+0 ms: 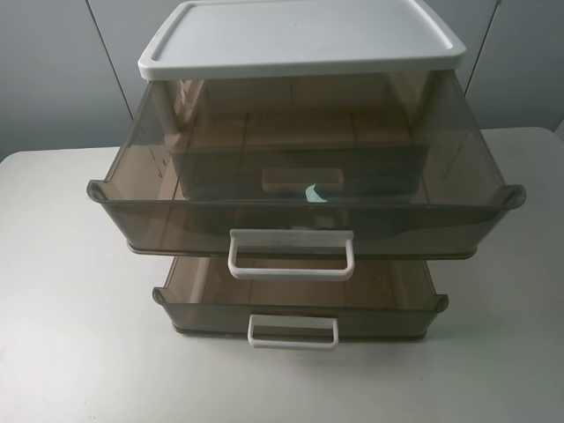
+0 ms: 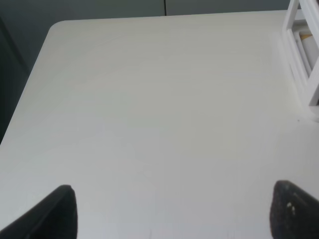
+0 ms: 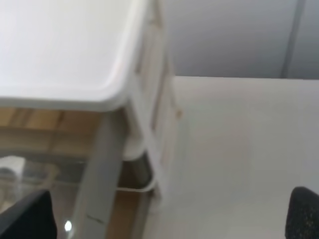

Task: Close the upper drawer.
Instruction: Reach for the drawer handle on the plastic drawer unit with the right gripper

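The upper drawer [image 1: 304, 220] is smoky brown translucent plastic and stands pulled far out from under the cabinet's white top [image 1: 300, 40]. Its wide white loop handle [image 1: 292, 254] faces the front. Neither gripper shows in the exterior high view. In the left wrist view my left gripper [image 2: 169, 214] is open and empty over bare table, with the cabinet's white frame [image 2: 304, 55] off to one side. In the right wrist view my right gripper [image 3: 164, 219] is open and empty beside the cabinet's corner [image 3: 144, 99].
A shallower brown drawer [image 1: 300, 308] with a white handle [image 1: 293, 331] is also pulled out below. A short drawer with a smaller handle [image 1: 302, 178] shows through the upper drawer. The cabinet stands on a white table [image 1: 62, 308] with grey walls behind.
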Tool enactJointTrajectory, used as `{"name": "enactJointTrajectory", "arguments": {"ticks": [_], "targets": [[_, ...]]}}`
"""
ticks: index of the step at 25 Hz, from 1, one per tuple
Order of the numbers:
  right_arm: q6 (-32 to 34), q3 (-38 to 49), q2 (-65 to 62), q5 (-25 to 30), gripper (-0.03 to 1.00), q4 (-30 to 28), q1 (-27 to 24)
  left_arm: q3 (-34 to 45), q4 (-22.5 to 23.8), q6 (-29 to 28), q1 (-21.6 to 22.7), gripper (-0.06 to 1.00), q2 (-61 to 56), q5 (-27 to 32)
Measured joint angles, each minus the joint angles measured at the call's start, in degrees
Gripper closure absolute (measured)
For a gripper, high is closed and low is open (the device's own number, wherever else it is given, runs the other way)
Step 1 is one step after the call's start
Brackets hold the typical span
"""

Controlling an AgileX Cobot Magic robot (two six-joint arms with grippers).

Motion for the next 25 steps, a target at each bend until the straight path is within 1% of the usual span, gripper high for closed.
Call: {"name": "enactJointTrajectory", "arguments": {"ticks": [2, 5, 7, 9, 12, 17, 21, 25], "targets": [[-4.4, -2.7, 4.9, -0.1, 0.27, 2.4, 2.1, 0.0, 0.0, 0.0, 0.0, 0.2, 0.0, 0.0], [-9.4, -7.1, 10.7, -0.2, 0.27, 2.9, 8.6, 0.0, 0.0, 0.0, 0.0, 0.2, 0.0, 0.0], [-11.7, -10.2, 13.8, 0.0, 0.27, 2.2, 13.5, 0.0, 0.0, 0.0, 0.0, 0.2, 0.0, 0.0], [-12.8, -12.6, 17.1, 0.6, 0.27, 0.2, 19.4, 0.0, 0.0, 0.0, 0.0, 0.2, 0.0, 0.0], [-13.9, -15.6, 21.8, 2.9, 0.27, -3.5, 28.4, 0.0, 0.0, 0.0, 0.0, 0.2, 0.0, 0.0], [-15.3, -17.4, 28.8, 7.1, 0.27, -6.6, 41.9, 0.0, 0.0, 0.0, 0.0, 0.2, 0.0, 0.0], [-17.4, -17.4, 31.8, 8.6, 0.27, -7.2, 50.6, 0.0, 0.0, 0.0, 0.0, 0.2, 0.0, 0.0], [-18.2, -17.4, 32.1, 8.8, 0.27, -6.6, 56.0, 0.0, 0.0, 0.0, 0.0, 0.2, 0.0, 0.0]]}}
